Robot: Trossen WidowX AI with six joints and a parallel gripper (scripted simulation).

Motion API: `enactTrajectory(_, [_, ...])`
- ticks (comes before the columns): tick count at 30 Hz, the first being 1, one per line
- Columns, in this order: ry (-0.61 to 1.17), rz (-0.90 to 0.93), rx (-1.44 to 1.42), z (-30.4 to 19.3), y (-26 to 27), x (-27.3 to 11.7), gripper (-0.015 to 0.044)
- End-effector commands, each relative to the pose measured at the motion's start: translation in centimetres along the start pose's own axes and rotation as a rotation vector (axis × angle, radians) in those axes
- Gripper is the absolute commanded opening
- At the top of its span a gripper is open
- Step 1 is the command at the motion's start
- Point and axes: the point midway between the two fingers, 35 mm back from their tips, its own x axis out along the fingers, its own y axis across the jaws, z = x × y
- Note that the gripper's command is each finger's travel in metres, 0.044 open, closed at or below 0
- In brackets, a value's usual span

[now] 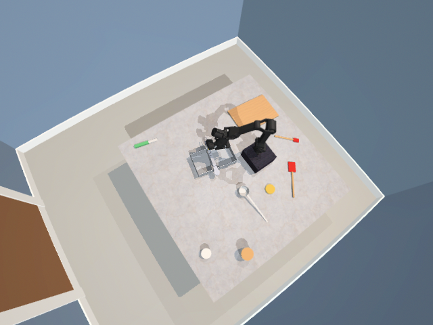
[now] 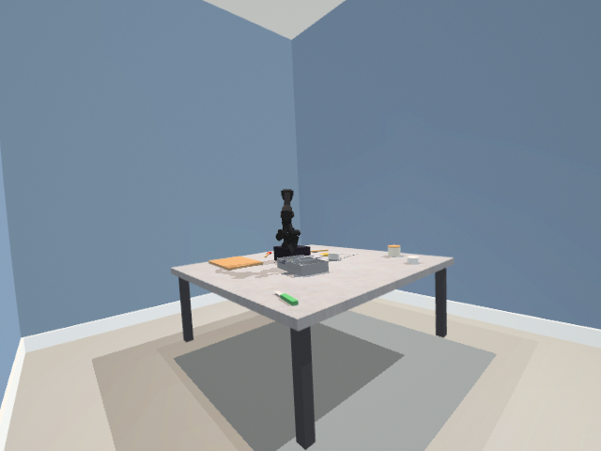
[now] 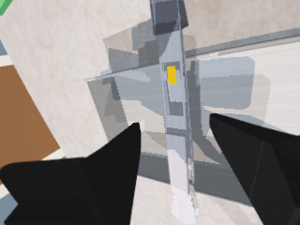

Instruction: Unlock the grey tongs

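Observation:
The grey tongs lie closed across the roasting tin. In the wrist view their dark block end is at the top, with a yellow piece below it, and their pale end is at the bottom. My gripper is open and points down above the tongs. Its fingers appear on either side of them, with a gap on each side, touching nothing that I can see. In the top view the arm hides part of the tongs and tin. The wooden board lies flat with nothing on it.
The black arm base is beside the tin. A white ladle-like pan, a yellow disc and two red-headed tools lie around it. A green-handled tool, a white pot and an orange-topped jar are farther out.

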Motion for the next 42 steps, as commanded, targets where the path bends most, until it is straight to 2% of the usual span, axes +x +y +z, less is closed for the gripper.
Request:
enactTrajectory(1, [0.021, -0.009, -0.017, 0.1, -1.0, 0.4, 0.026])
enactTrajectory(12, [0.02, -0.011, -0.021, 0.4, -0.8, 0.6, 0.026])
enactTrajectory(42, [0.021, -0.01, -0.021, 0.4, -0.6, 5.4, 0.026])
